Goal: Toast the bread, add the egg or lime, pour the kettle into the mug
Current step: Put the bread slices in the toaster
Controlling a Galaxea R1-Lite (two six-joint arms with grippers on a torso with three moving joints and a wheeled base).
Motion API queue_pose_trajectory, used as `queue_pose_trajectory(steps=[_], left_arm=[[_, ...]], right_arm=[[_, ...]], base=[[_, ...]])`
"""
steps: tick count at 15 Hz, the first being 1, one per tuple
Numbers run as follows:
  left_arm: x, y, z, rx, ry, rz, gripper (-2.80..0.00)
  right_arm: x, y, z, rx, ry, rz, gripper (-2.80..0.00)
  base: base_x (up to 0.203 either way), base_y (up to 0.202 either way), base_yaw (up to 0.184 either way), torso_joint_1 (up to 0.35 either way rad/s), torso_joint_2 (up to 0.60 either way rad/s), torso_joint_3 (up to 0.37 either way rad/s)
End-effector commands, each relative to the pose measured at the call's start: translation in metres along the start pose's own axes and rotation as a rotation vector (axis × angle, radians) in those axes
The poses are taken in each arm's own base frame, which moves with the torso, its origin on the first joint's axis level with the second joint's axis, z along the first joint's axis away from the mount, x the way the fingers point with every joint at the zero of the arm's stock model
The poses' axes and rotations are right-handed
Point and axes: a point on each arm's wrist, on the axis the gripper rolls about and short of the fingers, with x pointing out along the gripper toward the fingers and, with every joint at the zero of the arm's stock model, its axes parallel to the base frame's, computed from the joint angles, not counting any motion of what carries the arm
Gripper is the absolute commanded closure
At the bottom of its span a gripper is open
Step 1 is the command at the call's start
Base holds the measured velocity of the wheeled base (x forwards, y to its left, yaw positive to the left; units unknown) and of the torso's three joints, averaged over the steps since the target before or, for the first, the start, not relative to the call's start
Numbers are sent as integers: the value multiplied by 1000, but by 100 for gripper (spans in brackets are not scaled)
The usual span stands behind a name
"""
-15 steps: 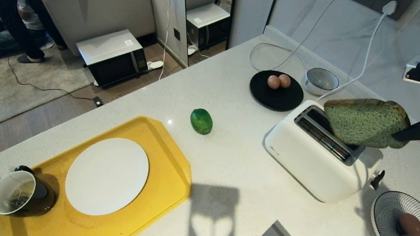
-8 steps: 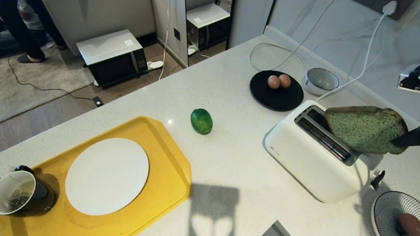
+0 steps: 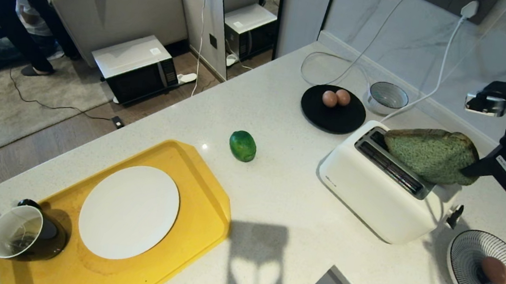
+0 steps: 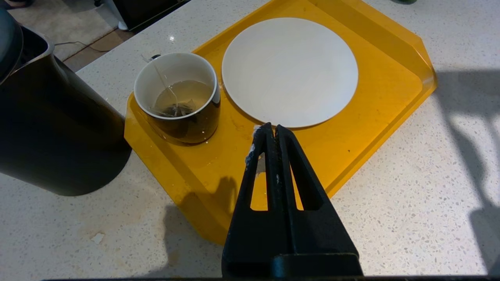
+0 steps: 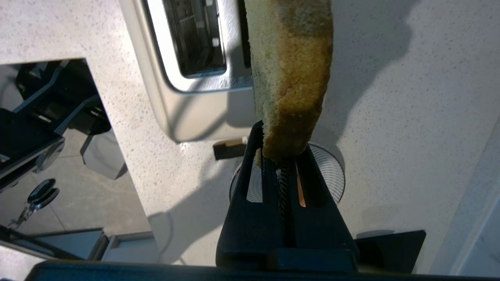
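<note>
The white toaster (image 3: 384,185) is sitting on the counter, and the bread (image 3: 430,153) is hanging edge-down over its far slot, pinched at its crust by the right gripper (image 3: 471,168). Well left of the toaster, the left gripper (image 4: 268,132) is hovering, fingers pressed together and empty, over the yellow tray (image 4: 375,117).

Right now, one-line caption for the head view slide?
Right gripper holds the bread tilted over the toaster, its lower edge at the rear slot.

light: bright, even | shadows: dark on countertop (image 3: 274,201) | blur: none | edges: bowed
</note>
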Motion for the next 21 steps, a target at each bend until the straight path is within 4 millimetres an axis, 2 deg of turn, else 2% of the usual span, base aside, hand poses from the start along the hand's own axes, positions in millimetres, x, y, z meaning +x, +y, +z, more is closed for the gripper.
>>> queue_pose_trajectory(steps=[1,9,10,11,19,21], left_arm=[[0,0,0,0,2,0,0],[0,0,0,0,1,0,0],[0,0,0,0,3,0,0],[0,0,0,0,1,0,0],[0,0,0,0,1,0,0],[0,0,0,0,3,0,0]], right_arm=[[9,0,3,-9,8,10,0],[10,-3,7,-8,3,1,0],[9,-2,7,-8,1,2,-97],[9,-2,7,-8,1,2,-280],[2,-2,5,5,-16,-5,-280],[-7,-4,2,18,-30,-21,-280]], base=[[0,0,0,0,0,0],[0,0,0,0,0,0],[0,0,0,0,0,0],[0,0,0,0,0,0],[0,0,0,0,0,0],[0,0,0,0,0,0]])
